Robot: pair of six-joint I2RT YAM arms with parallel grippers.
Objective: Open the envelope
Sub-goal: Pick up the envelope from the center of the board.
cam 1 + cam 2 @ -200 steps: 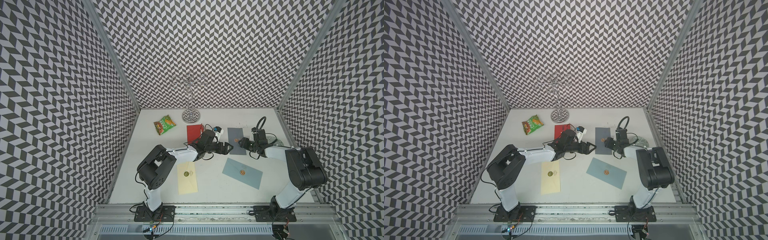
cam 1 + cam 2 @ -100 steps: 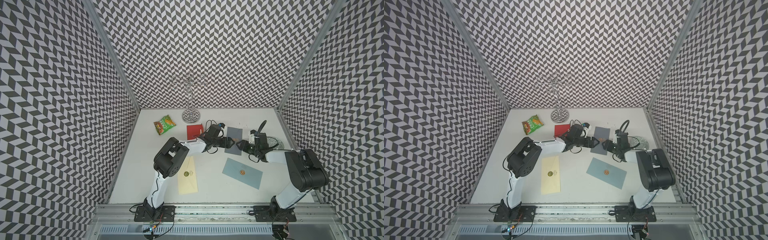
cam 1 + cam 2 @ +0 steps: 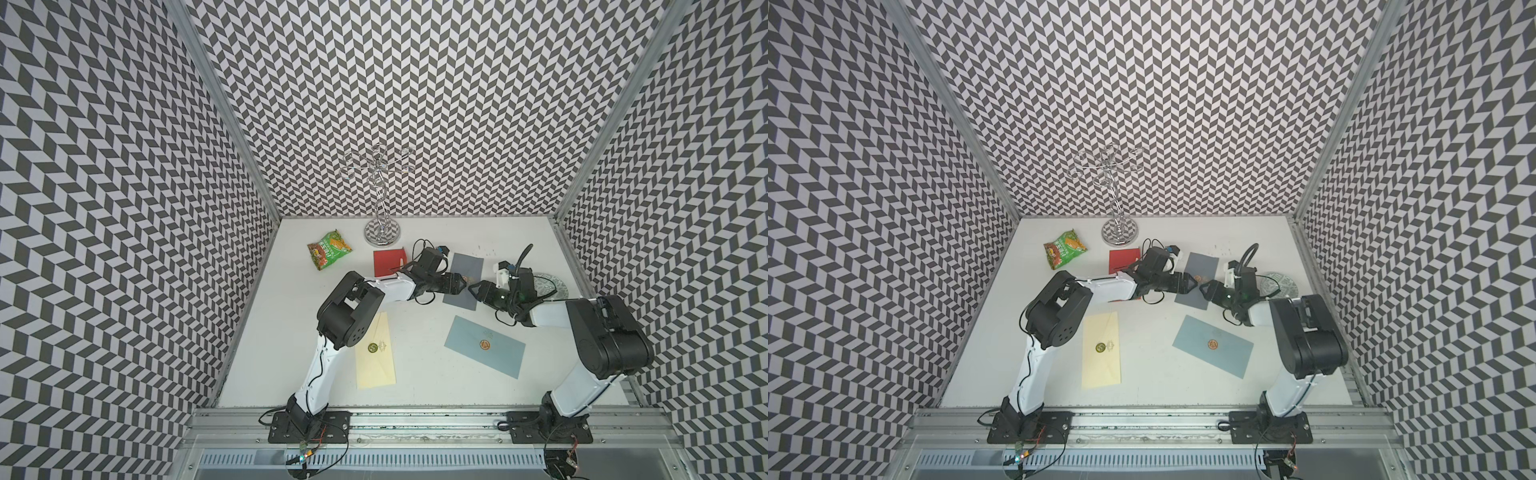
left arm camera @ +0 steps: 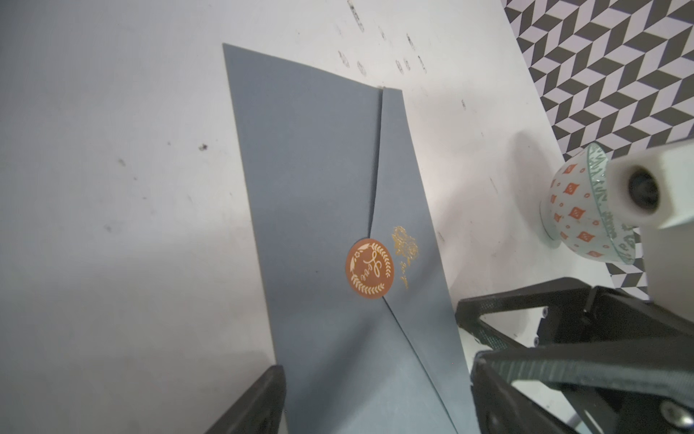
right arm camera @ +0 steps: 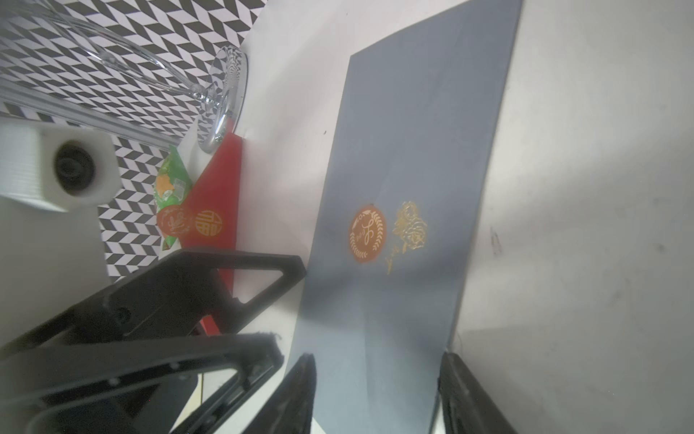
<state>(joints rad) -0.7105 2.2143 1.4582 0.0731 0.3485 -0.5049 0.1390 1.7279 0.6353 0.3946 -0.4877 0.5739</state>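
The left arm has swung off the red envelope (image 3: 388, 261), and the left end effector (image 3: 458, 284) now sits at the grey envelope (image 3: 467, 267), its jaws a little narrower but apart. The right end effector (image 5: 379, 407) has barely shifted, jaws apart at the right long edge. The envelope lies flat on the counter (image 3: 415, 374), its flap held shut by the seal (image 4: 370, 268). The two tips almost meet over it, so they could collide if both close in together. The thin sheet may also slide or crease rather than lift. The bowl (image 4: 578, 210) stands just beside the right arm and is easily knocked. The stand (image 3: 382, 232), snack bag (image 3: 329, 249), cream envelope (image 3: 376, 353) and blue envelope (image 3: 484, 345) lie clear.
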